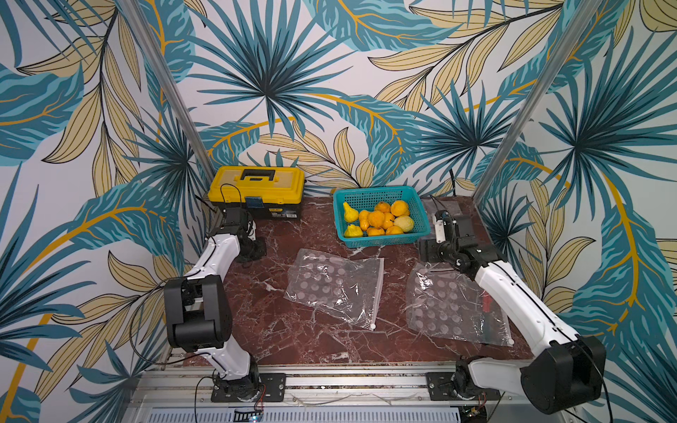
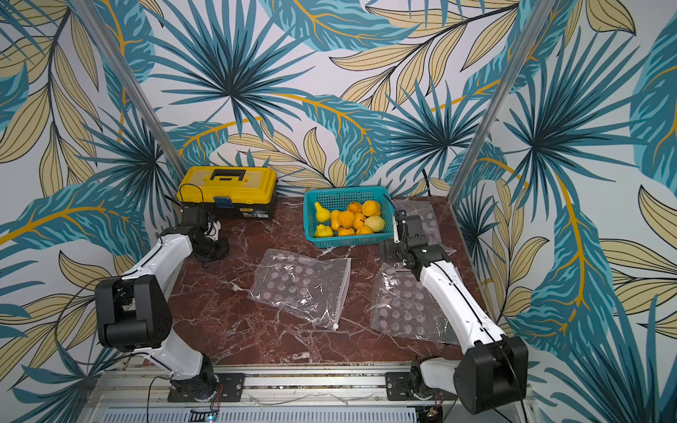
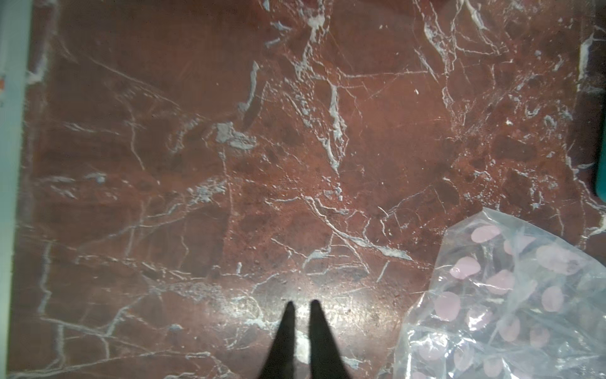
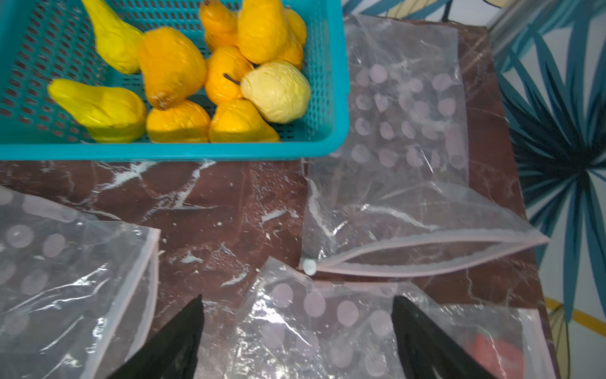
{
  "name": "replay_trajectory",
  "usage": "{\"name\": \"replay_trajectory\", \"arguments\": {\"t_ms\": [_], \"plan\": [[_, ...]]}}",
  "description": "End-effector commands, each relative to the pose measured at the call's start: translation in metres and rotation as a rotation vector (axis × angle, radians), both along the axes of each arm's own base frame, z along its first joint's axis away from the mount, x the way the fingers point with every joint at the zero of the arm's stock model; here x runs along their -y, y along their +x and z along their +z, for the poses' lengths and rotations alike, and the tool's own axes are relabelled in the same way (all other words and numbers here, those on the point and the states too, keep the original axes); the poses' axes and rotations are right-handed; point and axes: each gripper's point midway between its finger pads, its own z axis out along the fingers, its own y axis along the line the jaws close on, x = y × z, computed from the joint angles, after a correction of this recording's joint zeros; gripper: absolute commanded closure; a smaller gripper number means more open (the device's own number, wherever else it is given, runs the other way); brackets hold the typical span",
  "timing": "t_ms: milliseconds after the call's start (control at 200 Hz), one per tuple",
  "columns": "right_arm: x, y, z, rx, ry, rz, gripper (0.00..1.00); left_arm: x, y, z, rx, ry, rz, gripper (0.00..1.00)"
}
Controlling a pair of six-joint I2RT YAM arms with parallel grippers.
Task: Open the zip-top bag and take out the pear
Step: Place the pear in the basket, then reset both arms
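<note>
Right hand [image 4: 297, 298] wide open, empty, above clear dotted plastic zip-top bag [image 1: 439, 307], frame lower right. Left hand [image 3: 301, 306] narrowly parted, empty. Teal plastic mesh basket [image 1: 381, 238] near, upper centre.

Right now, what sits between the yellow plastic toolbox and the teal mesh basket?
Nothing: both top views show only bare red marble tabletop between yellow toolbox and teal basket.
</note>
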Motion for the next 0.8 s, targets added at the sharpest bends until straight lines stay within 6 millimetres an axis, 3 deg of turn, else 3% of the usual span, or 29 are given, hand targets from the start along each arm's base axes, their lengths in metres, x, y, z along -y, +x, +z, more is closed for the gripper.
{"name": "replay_trajectory", "arguments": {"t_ms": [0, 125, 260, 451, 521, 626, 796], "plan": [[0.038, -0.019, -0.018, 0.024, -0.064, -0.162, 0.06, -0.002, 0.004, 0.015, 0.05, -0.007, 0.026, 0.6], [0.065, -0.033, -0.038, 0.085, -0.093, -0.291, 0.01, -0.01, 0.006, 0.008, 0.108, 0.012, 0.096, 0.37], [0.08, -0.032, -0.057, 0.168, -0.088, -0.393, 0.01, -0.018, 0.004, 0.0, 0.189, 0.025, 0.183, 0.0], [0.082, -0.009, -0.08, 0.265, -0.065, -0.4, 0.01, -0.04, -0.004, -0.01, 0.292, 0.175, 0.268, 0.0], [0.082, 0.002, -0.076, 0.285, -0.079, -0.387, 0.01, -0.042, -0.006, -0.011, 0.33, 0.213, 0.26, 0.0], [0.082, 0.016, -0.065, 0.387, -0.095, -0.363, 0.01, -0.034, -0.004, -0.012, 0.41, 0.219, 0.206, 0.0], [0.076, 0.034, -0.056, 0.515, -0.086, -0.288, 0.01, -0.004, 0.01, -0.007, 0.552, 0.137, 0.027, 0.0]]}}
